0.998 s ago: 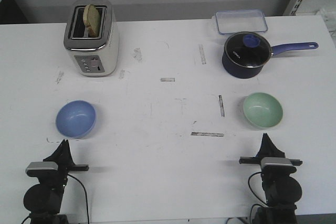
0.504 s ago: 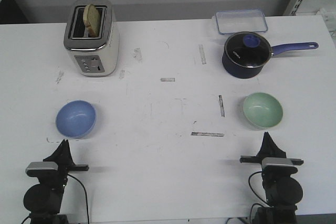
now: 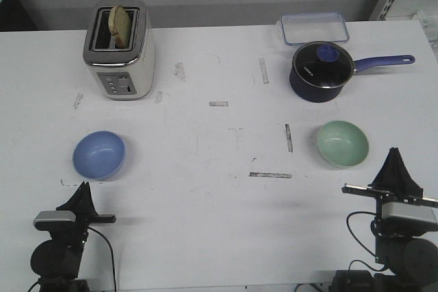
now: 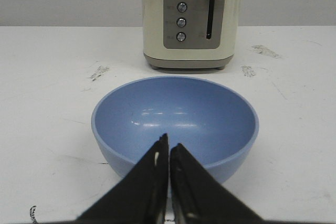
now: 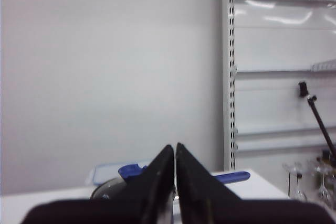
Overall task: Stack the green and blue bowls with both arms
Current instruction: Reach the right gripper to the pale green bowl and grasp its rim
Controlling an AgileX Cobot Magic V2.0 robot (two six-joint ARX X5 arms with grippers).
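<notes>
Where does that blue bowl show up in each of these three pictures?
Front view: the blue bowl sits left of centre, just ahead of the left hand.
Left wrist view: it fills the middle, right beyond the closed fingertips.
Right wrist view: not in it; only the wall, shelving and the saucepan show.
Shared landmark: the toaster stands behind the bowl in both the front and left wrist views.

We see a white table (image 3: 205,203) with some grey scuff marks. On it stand a toaster (image 3: 120,49) at the back left, a clear box (image 3: 313,28) and a dark blue saucepan (image 3: 321,71) at the back right, a blue bowl (image 3: 99,154) front left and a green bowl (image 3: 342,143) front right, well apart.
</notes>
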